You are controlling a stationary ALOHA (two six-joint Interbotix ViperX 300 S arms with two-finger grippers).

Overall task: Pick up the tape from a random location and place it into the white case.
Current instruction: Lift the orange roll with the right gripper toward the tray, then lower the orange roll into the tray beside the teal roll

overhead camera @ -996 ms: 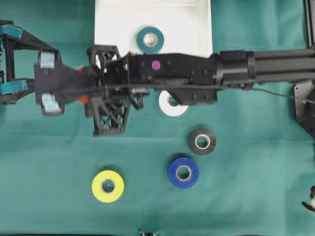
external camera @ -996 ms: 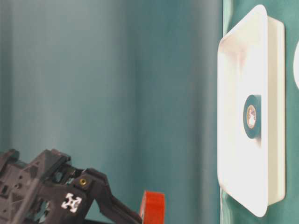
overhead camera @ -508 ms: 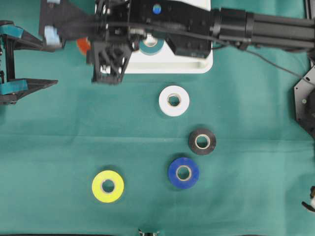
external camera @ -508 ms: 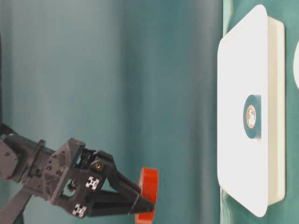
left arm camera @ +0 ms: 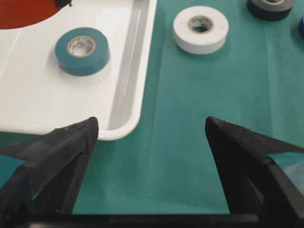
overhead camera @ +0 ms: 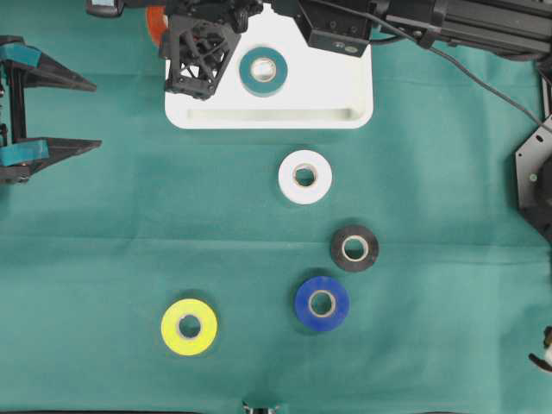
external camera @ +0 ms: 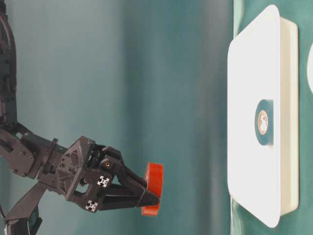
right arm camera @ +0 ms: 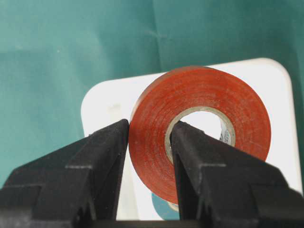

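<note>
Above the white case (overhead camera: 354, 86), at its upper left corner in the overhead view, the right gripper (right arm camera: 147, 156) carries a red tape roll (right arm camera: 204, 123). Its jaws are clamped through the roll's wall: one finger (right arm camera: 107, 161) lies against the outer face, the other sits inside the core. The table-level view shows the red roll (external camera: 154, 183) well clear of the case surface (external camera: 244, 147), held on edge at the tips of the right gripper (external camera: 149, 198). In the overhead view only a sliver of the red roll (overhead camera: 155, 21) shows beside the black gripper frame.

Inside the case a teal tape roll (overhead camera: 263, 71) lies flat, near the middle of the visible part; the left wrist view confirms this teal roll (left arm camera: 81, 50) resting on the white floor, apart from the rim (left arm camera: 135, 95).

Outside the case, on the green cloth (overhead camera: 448, 345), four rolls lie flat and apart from one another: a white roll (overhead camera: 304, 176) nearest the case's lower edge, a black roll (overhead camera: 354, 248) farther off, a blue roll (overhead camera: 322, 303) beyond that, and a yellow roll (overhead camera: 189, 327) farthest from the case.

Left of the case, the left gripper (overhead camera: 82, 112) stands with its jaws spread wide, holding nothing and touching nothing.
</note>
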